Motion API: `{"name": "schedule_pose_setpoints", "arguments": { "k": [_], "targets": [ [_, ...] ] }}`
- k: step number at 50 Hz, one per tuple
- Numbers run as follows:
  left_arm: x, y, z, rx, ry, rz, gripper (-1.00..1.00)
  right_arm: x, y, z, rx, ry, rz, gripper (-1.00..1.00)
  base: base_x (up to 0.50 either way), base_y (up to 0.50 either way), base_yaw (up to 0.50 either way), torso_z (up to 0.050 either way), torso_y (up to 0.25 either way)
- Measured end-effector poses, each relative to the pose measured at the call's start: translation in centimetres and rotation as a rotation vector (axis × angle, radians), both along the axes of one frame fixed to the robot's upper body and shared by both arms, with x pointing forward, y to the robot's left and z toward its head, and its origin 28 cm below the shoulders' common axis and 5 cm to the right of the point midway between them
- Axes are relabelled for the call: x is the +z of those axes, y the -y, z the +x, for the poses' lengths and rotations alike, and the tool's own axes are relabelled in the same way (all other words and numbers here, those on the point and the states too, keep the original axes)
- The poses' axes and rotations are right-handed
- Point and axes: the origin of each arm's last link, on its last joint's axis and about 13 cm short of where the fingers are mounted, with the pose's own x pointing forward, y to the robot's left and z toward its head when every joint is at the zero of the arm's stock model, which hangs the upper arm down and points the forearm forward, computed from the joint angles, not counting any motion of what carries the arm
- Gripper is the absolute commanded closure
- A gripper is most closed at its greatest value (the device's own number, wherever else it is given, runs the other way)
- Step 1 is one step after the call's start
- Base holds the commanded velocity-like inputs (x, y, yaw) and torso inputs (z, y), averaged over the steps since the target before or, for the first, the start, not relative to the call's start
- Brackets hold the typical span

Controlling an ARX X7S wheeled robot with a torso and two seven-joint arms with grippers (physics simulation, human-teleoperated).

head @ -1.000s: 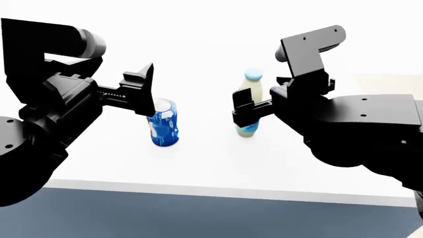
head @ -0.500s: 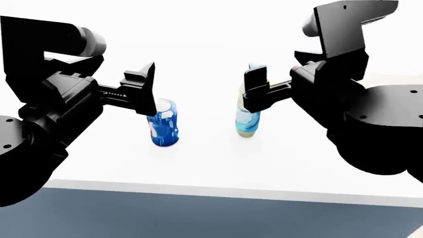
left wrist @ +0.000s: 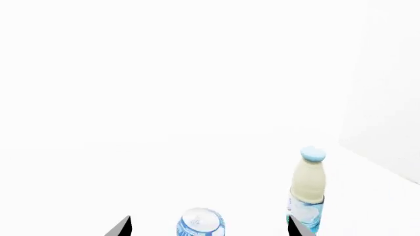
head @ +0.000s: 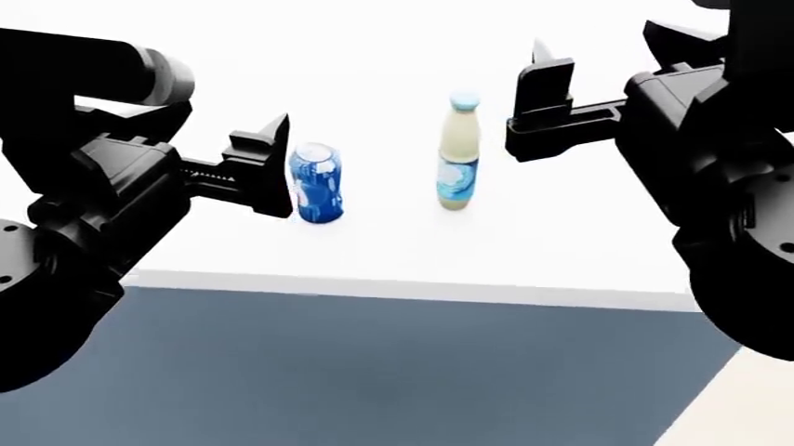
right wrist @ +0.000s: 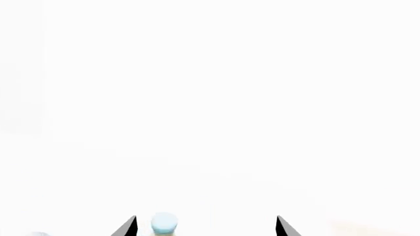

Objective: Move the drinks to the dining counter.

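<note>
Standing upright on the white top of the dining counter [head: 546,260] are two drinks: the blue soda can [head: 316,182] and the cream bottle [head: 458,151] with its light-blue cap. In the head view the can is seen just beside the left gripper [head: 271,167], on its inner side and slightly beyond the fingertips; whether the finger touches the can cannot be told from that view. In the left wrist view the silver top of the can [left wrist: 200,223] is seen between the two dark fingertips [left wrist: 121,227], apart from both, so the left gripper [left wrist: 208,231] is spread wide and nothing is held. The bottle [left wrist: 307,191] appears there near the other fingertip, on the far side of it from the can.

The right gripper [head: 546,88] is raised, with the bottle lower and to its inner side, apart from it. In the right wrist view the bottle cap [right wrist: 164,222] is seen between the fingertips [right wrist: 284,228], nearer one than the other, and the right gripper [right wrist: 206,231] is spread wide and empty. The dark blue-grey base panel [head: 348,372] is seen below the counter edge.
</note>
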Motion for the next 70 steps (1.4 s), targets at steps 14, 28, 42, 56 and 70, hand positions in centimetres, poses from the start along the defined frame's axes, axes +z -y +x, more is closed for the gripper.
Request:
{"name": "schedule_pose_setpoints", "arguments": {
  "k": [14,28,42,56,70],
  "targets": [
    [-0.07,0.02,0.00,0.000,-0.001,0.000,-1.00,0.13,0.07,-0.12,-0.021,0.031,0.010,-1.00,0.16,-0.49,0.00,0.000,0.000],
    [-0.10,0.03,-0.05,-0.001,-0.001,0.001,-1.00,0.05,0.22,-0.25,-0.037,0.039,0.013,-1.00,0.28,-0.48,0.00,0.000,0.000],
    [-0.22,-0.02,-0.10,0.001,-0.003,-0.001,-1.00,-0.11,0.29,-0.32,-0.041,0.036,0.013,-1.00,0.37,-0.48,0.00,0.000,0.000],
    [-0.29,-0.02,-0.07,-0.001,-0.005,-0.001,-1.00,-0.19,0.31,-0.29,-0.043,0.033,0.008,-1.00,0.38,-0.48,0.00,0.000,0.000],
    [-0.34,-0.08,-0.02,0.002,-0.006,0.000,-1.00,-0.25,0.37,-0.22,-0.059,0.037,0.004,-1.00,0.22,-0.19,0.00,0.000,0.000]
  ]
}}
